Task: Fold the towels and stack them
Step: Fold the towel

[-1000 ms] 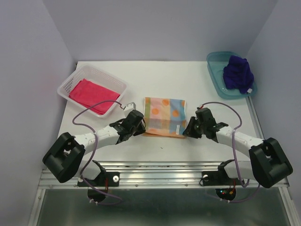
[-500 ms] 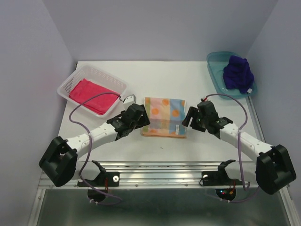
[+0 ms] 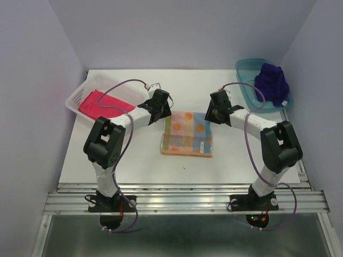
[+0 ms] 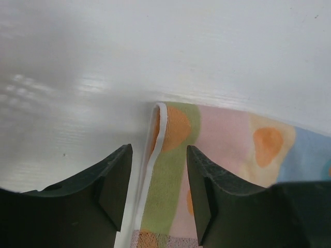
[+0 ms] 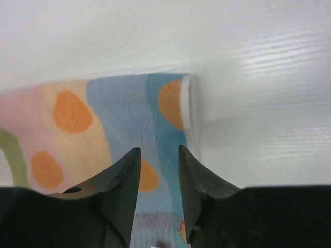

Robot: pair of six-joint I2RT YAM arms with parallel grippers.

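Both arms reach up-frame, elbows bent: the left arm [image 3: 131, 119] holds its jaws apart astride the orange dotted towel [image 3: 187, 136] at its upper-left corner. The right arm [image 3: 252, 120] holds its jaws apart over the upper-right corner, perhaps touching cloth. Three towels: that one mid-frame on the tabletop [image 3: 134, 158], one pink towel [image 3: 96, 104] in the basket [image 3: 88, 85] upper left, one purple towel [image 3: 270, 83] in the tray [image 3: 246, 80] upper right.

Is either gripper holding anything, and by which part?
Nothing held: left gripper and right gripper hang with jaws open over the far corners of the folded orange polka-dot cloth towel.
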